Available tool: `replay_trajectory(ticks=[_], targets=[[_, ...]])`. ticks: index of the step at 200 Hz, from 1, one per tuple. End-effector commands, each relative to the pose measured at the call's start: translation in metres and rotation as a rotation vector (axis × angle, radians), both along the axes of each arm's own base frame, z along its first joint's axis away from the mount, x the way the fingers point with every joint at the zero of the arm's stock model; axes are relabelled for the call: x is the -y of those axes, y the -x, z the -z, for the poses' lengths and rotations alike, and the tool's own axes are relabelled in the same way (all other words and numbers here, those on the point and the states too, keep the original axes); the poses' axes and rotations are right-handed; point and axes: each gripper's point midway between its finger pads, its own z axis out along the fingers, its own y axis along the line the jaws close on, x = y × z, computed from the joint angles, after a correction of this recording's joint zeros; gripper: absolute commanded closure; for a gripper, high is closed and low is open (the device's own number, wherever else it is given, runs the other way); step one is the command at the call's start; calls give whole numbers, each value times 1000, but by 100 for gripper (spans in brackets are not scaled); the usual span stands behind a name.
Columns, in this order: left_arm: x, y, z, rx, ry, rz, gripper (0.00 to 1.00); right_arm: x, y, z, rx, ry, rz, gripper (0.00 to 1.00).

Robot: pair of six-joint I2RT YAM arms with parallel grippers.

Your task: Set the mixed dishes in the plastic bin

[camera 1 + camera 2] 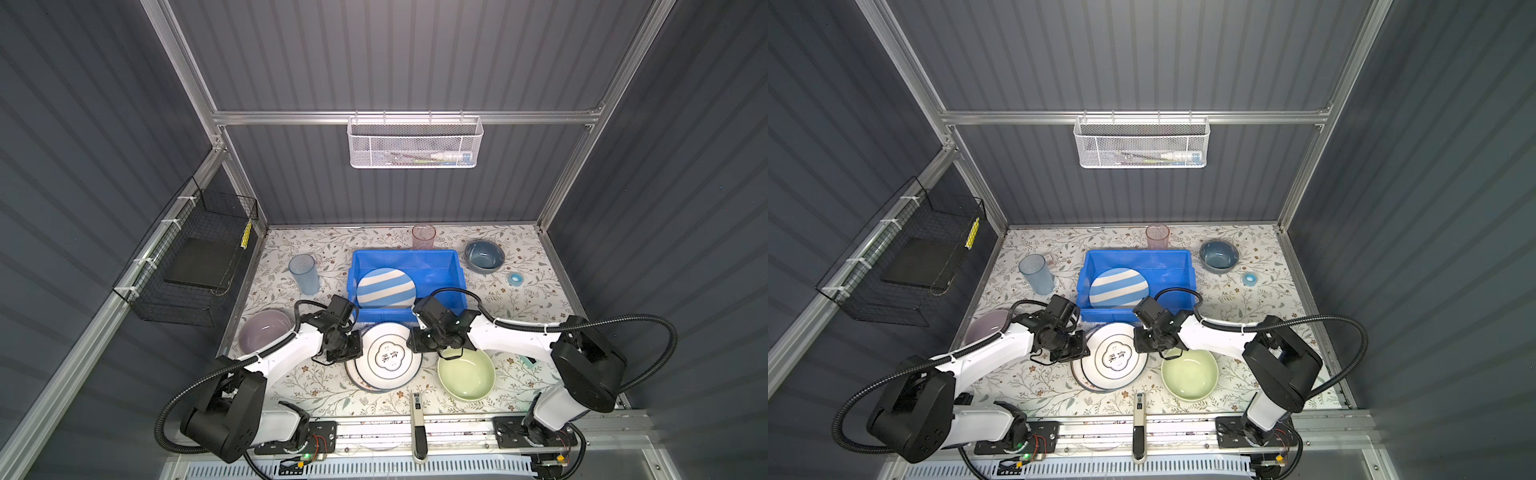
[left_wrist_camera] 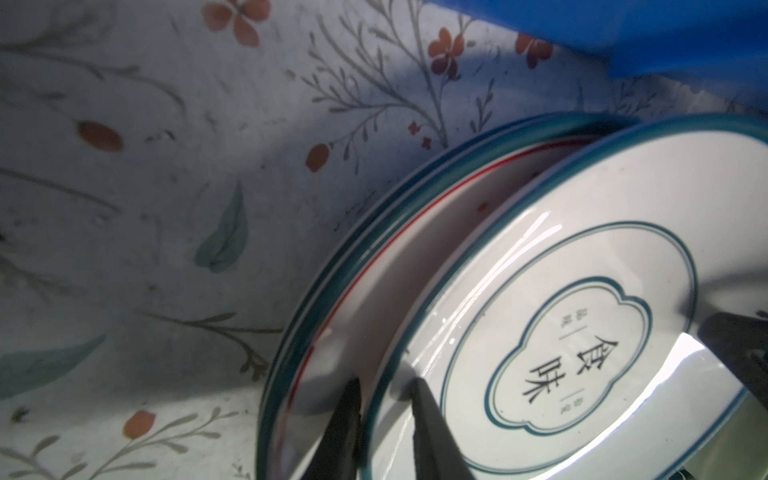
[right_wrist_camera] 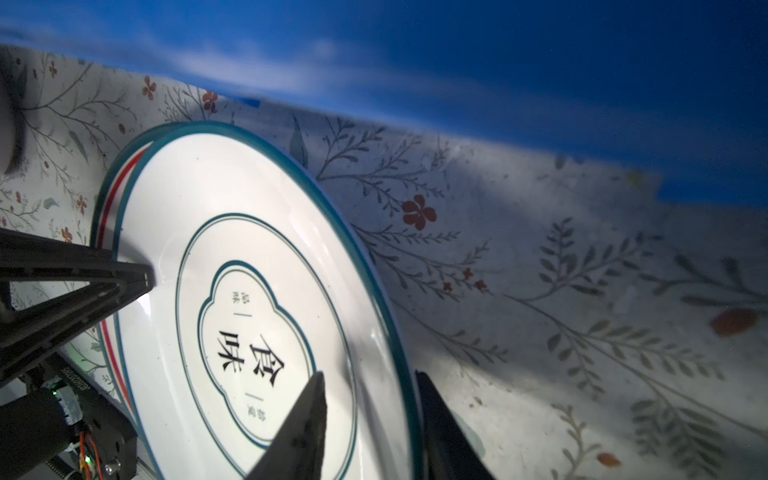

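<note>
Left gripper (image 2: 385,382) is clamping the rim of the glossy white dark-rimmed plate (image 1: 388,357), holding it tilted above the lower plate (image 2: 415,232). Right gripper (image 3: 369,374), jaws apart, is straddling the opposite rim. Left arm (image 1: 286,353) and right arm (image 1: 511,336) are reaching inward, low. The smooth blue plastic bin (image 1: 405,252) is standing just behind, a striped plate (image 1: 386,287) lying inside.

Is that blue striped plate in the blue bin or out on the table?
In: the striped plate lies within the walls of the blue bin, as both top views show.
</note>
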Motion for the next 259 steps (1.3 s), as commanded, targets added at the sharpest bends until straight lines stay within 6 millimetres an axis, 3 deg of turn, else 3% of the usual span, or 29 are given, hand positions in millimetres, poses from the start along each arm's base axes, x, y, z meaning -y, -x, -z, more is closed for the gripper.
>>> replay_trajectory(ticks=[1,117,209,259], targets=[[4,4,6,-18,-3,42,76,-13,3,-14,1,-84,-21,68],[4,4,0,9,5,24,75,2,5,-32,30,-91,11,92],[-5,-12,-40,83,-46,-19,65,20,5,-51,85,-68,31,99],[-16,-20,-59,130,-114,-22,59,21,2,-78,132,-84,7,100]])
